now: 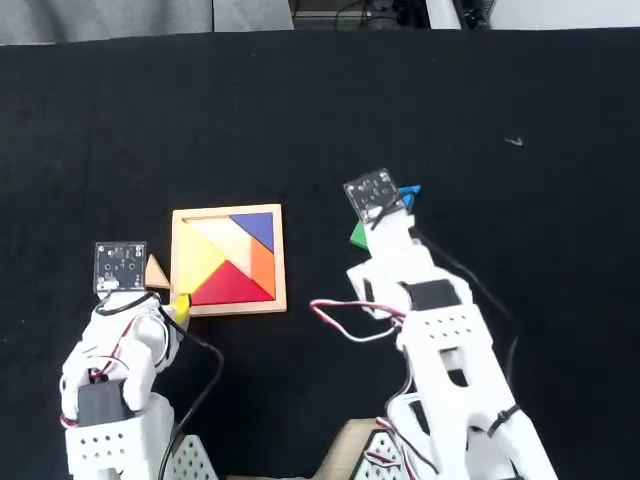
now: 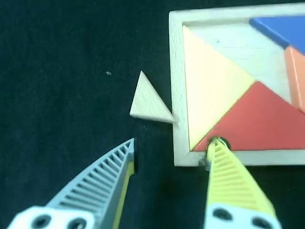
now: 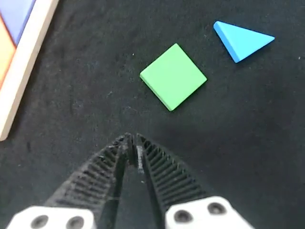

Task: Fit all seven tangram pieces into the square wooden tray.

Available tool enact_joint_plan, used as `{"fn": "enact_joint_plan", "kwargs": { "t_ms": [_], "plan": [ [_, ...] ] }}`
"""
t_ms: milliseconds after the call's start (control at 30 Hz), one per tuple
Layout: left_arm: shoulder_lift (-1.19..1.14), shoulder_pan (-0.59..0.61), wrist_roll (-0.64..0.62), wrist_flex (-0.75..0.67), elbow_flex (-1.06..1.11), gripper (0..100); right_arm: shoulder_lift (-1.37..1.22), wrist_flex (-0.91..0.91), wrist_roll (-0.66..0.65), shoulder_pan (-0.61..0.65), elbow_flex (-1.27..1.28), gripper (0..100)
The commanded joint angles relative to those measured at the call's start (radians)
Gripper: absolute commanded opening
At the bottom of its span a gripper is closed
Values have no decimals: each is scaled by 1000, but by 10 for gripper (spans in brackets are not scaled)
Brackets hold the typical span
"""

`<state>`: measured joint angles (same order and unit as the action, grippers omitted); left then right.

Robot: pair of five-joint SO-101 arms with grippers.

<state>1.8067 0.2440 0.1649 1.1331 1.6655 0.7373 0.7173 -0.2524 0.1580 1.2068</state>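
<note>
**A:** How far along is the job?

**B:** Roughly half done, by the look of it. The square wooden tray (image 1: 228,209) lies on the black desk (image 1: 450,110) between the two arms. Four pieces sit in it: a yellow triangle (image 2: 209,90), a red triangle (image 2: 257,119), an orange piece (image 2: 296,76) and a blue piece (image 2: 281,26). A patch of bare floor shows between the yellow and the blue.

**A:** And the other three?

**B:** They are out on the desk. A small plain-wood triangle (image 2: 147,102) lies just outside the tray on the left arm's side, with one corner touching the tray's wall. A green square (image 3: 173,76) and a light blue triangle (image 3: 243,40) lie near each other ahead of the right arm, apart from the tray.

**A:** What about the hands?

**B:** The left hand (image 2: 174,143) is spread wide and holds nothing. Its yellow finger (image 2: 228,176) points at the tray's corner by the red triangle, and its grey finger (image 2: 105,176) is over the bare desk. The right hand (image 3: 133,139) is closed almost tip to tip on nothing, short of the green square.

**A:** So what is the next move?

**B:** Probably the plain-wood triangle. The left hand would need to come off the tray's corner, straddle the piece and close on its edges. Then it would have to turn the piece to suit the gap. The piece is thin and flat, so the grip likely has to be taken low against the desk.

**A:** Is there any writing to read?

**B:** None can be read on the tray or the pieces.
</note>
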Motion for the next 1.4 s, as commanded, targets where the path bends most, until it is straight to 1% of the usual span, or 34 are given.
{"fn": "enact_joint_plan", "kwargs": {
  "t_ms": [0,67,133,233,300,367,433,500,600,667,733,833,867,933,1067,1100,1167,1367],
  "plan": [
    [11,12,-2,-6,-45,242,21,-87,25,-9,35,11],
    [11,10,-2,-12,-38,242,21,-98,17,-5,53,15],
    [11,5,0,-12,-36,242,39,-63,3,57,48,15],
    [12,4,3,-17,-21,242,94,48,-117,229,41,31],
    [12,7,3,-37,-15,242,139,114,-169,359,51,91],
    [12,10,3,-41,-15,242,176,141,-180,453,79,157],
    [12,10,3,-41,-15,242,202,135,-183,489,124,193],
    [12,10,3,-41,-15,242,206,107,-210,496,168,194],
    [12,12,3,-41,-15,242,206,80,-299,494,213,194],
    [12,12,3,-41,-15,242,209,69,-313,489,208,194],
    [12,13,3,-41,-18,242,209,43,-313,439,194,194],
    [12,36,-2,-41,-25,242,209,20,-304,307,157,194],
    [12,51,-2,-41,-25,242,211,12,-282,262,142,194],
    [12,76,-3,-48,-28,242,211,0,-199,186,114,194],
    [12,93,12,-48,-53,242,206,-69,-26,74,116,194],
    [12,93,38,-52,-58,242,206,-86,0,54,128,194],
    [12,93,97,-69,-73,242,209,-123,31,31,159,194],
    [3,107,110,-68,-211,244,209,-155,34,29,196,194]
  ]
}}
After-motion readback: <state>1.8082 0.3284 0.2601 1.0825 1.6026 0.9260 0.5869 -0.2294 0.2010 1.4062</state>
